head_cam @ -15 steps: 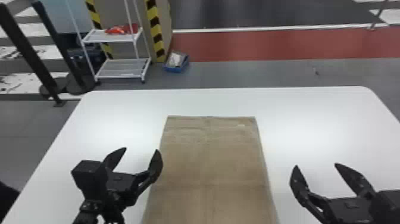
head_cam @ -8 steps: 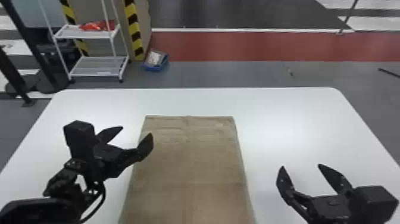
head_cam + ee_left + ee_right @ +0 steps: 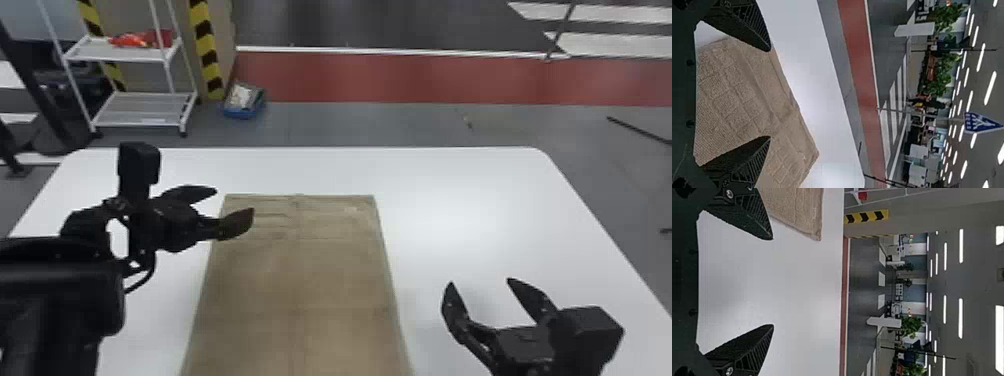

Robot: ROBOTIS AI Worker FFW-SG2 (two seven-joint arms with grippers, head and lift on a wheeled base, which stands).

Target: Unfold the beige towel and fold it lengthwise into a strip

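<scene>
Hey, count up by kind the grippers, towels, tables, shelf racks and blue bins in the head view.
Grippers: 2 (left gripper, right gripper)
Beige towel: 1
White table: 1
White shelf rack: 1
Blue bin: 1
Total: 6

Beige towel [image 3: 300, 280], spread flat, lightly creased, on white table [image 3: 450, 200].

A white rack [image 3: 140, 109] (something red [image 3: 131, 40] aboard) stands near a blue bin [image 3: 241, 112].
</scene>
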